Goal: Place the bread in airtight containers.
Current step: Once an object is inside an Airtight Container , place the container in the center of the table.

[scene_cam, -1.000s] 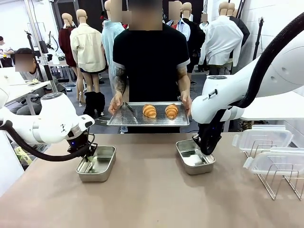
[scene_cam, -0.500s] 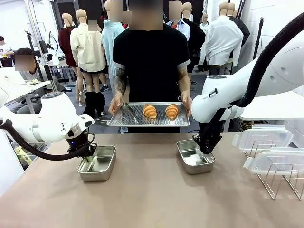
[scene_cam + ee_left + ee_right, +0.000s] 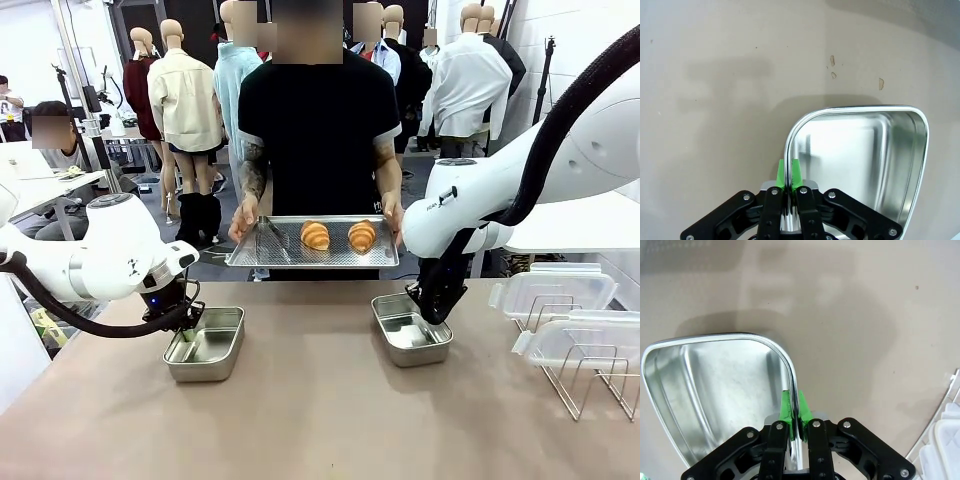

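Two golden croissant-like pieces of bread [image 3: 315, 234] [image 3: 361, 235] lie on a perforated steel tray [image 3: 290, 254] that a person holds above the table's far edge. Two open steel containers rest on the table, one at left [image 3: 205, 345] and one at right [image 3: 411, 329]. My left gripper [image 3: 183, 328] is shut on the left container's rim [image 3: 788, 145]; its green pads [image 3: 781, 173] pinch the wall. In the same way my right gripper [image 3: 433, 312] is shut on the right container's rim [image 3: 791, 375]. Both containers are empty.
Clear plastic lids [image 3: 552, 290] lean on a wire rack [image 3: 590, 375] at the table's right side. The person's hands [image 3: 241, 222] grip the tray's ends. Bare tan tabletop [image 3: 320, 420] stretches in front of the containers.
The left gripper has finished closing on the left container's rim. Otherwise the arms, the tray and the containers have barely moved.
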